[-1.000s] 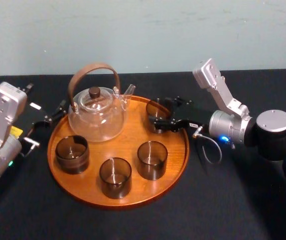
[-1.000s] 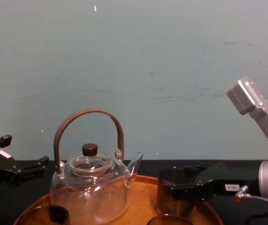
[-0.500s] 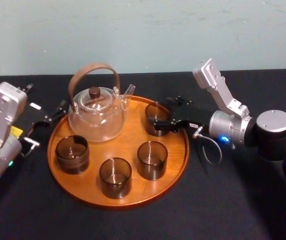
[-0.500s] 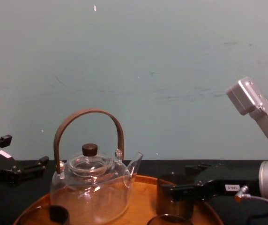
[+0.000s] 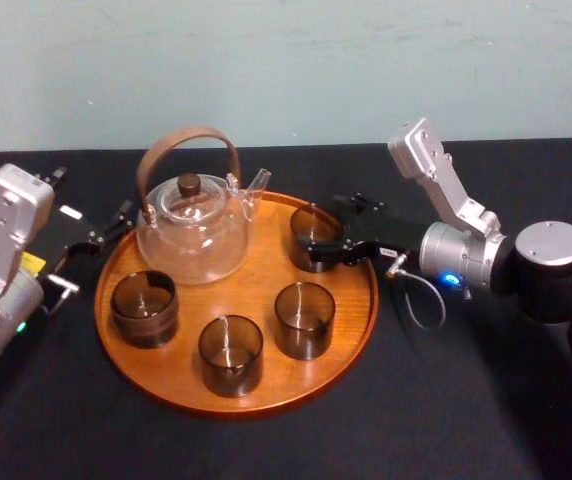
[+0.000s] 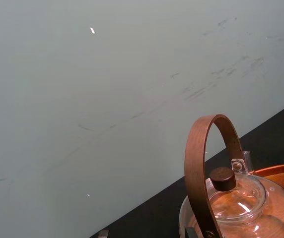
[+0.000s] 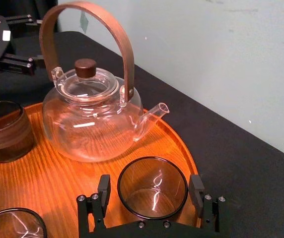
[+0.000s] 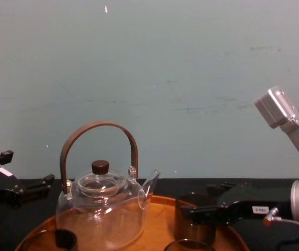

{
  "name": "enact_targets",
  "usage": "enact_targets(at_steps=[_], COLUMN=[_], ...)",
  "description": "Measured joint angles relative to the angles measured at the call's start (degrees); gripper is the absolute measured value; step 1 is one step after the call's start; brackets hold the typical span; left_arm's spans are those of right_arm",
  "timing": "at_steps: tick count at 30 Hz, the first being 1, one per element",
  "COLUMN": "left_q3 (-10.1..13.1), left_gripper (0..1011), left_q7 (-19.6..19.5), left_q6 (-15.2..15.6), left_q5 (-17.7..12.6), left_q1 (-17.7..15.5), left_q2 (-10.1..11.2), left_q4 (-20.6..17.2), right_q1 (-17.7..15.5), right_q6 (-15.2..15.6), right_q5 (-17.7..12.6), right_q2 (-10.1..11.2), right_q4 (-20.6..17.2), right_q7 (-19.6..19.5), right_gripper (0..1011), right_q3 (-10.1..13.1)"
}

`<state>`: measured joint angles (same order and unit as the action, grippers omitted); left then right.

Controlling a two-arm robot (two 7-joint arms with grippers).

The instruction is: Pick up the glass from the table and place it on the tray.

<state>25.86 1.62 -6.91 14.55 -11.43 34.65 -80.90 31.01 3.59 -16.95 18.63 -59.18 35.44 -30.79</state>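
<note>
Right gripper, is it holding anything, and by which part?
Nothing: the right gripper straddles the glass on the tray, fingers clear of its sides.

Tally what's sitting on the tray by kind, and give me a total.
Smoky glasses: 4 (near left, near middle, near right, far right between the right gripper's open fingers)
Glass teapot: 1
Total: 5 on the tray

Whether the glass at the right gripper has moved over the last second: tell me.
Yes: the glass has dropped a little, its rim now lower against the spout of the teapot in the chest view.
</note>
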Motion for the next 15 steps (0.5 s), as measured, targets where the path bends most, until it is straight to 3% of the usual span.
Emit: enact_targets(at_steps=[15], left_q3=[0.00], left_gripper=[1001], left_q7=[0.00], left_q6=[0.00], left_q5=[0.00], left_q1=[0.00], left_q2=[0.00], left_q4=[0.00], right_q1=[-4.12], right_q6=[1.98], right_q5=[-1.86], right_q2=[3.96], right_q4=[-9.72], right_q7=[-1.17], right_gripper=[1002], right_q3=[1.59])
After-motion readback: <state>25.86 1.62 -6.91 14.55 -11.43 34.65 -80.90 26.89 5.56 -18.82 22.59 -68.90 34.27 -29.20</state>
